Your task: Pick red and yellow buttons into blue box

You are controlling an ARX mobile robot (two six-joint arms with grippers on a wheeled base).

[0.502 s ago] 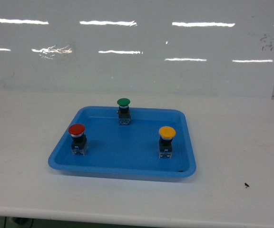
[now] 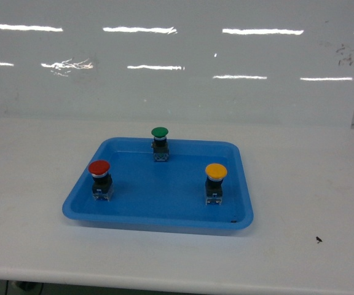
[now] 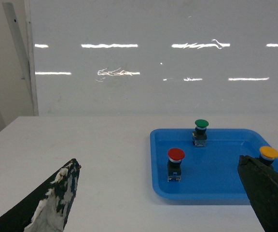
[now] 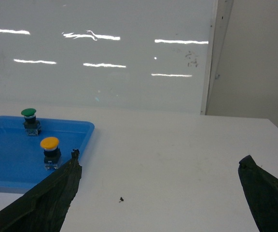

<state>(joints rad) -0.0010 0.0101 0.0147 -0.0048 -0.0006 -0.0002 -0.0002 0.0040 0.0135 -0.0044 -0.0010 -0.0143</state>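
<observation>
The red button [image 2: 99,168] stands upright at the left of a shallow blue tray [image 2: 158,222], and the yellow button [image 2: 216,171] stands upright at its right. The left wrist view shows the red button [image 3: 176,154] ahead and to the right of my left gripper [image 3: 157,162], which is open and holds nothing. My right gripper [image 4: 160,155] is open too, over bare table, with the yellow button [image 4: 49,143] to its left. Neither gripper appears in the head view. The blue box is this tray.
A green-capped button [image 2: 159,132] stands at the back of the tray. The white table runs to a glossy white wall behind. A small black speck [image 2: 318,239] lies on the table right of the tray.
</observation>
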